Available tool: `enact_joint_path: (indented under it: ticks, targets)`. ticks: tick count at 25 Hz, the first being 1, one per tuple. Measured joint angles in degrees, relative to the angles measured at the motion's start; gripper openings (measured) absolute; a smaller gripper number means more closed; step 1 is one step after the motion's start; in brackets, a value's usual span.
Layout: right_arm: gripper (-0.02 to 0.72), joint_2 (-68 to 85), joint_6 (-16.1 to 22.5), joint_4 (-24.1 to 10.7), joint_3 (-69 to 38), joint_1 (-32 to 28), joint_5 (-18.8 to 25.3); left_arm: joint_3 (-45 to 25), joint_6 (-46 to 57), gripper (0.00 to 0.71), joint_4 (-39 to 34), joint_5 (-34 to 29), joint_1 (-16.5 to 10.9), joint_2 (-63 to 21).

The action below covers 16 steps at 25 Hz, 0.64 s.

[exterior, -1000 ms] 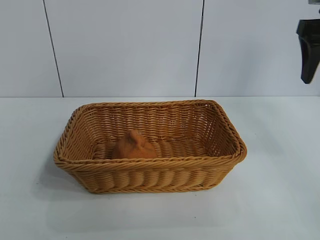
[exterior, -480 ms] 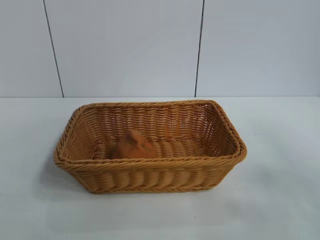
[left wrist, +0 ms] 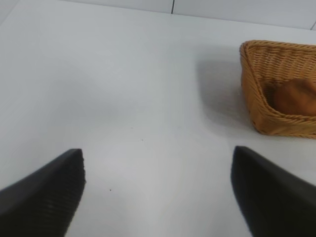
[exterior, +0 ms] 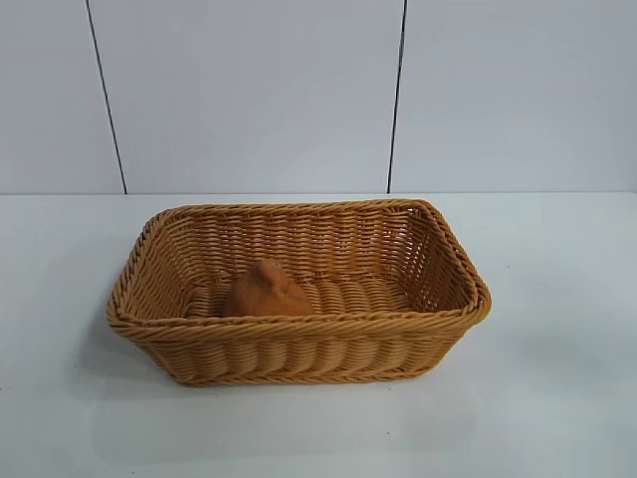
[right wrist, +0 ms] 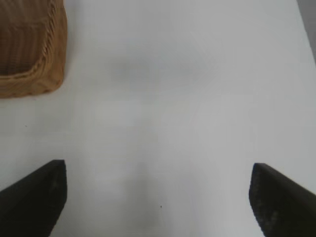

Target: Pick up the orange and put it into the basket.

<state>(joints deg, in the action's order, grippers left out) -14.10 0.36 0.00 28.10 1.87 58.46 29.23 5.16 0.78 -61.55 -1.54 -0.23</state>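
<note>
The right gripper (right wrist: 158,197) is hanging wide open and empty, basket (right wrist: 29,54) ahead holding the orange (exterior: 267,290); placing looks done, only parking remains.

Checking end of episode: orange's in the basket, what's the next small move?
Probably none beyond parking. The orange lies inside the basket, untouched. Both tools, left and right, hang open and empty over bare table beside it.

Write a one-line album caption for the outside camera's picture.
Orange resting inside the wicker basket on the white table, no arm in sight.
</note>
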Motion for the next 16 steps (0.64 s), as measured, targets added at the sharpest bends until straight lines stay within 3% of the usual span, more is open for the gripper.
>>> enact_joint_path:
  ticks: [6,16]
  targets:
    - [0.694,13.8,0.0,0.0,-0.1,0.1,0.1,0.0,0.0,0.579,0.0,0.0,0.0,0.0]
    - [0.694,14.4,0.0,-0.5,-0.2,2.2,0.1,0.0,0.0,0.579,0.0,0.0,0.0,0.0]
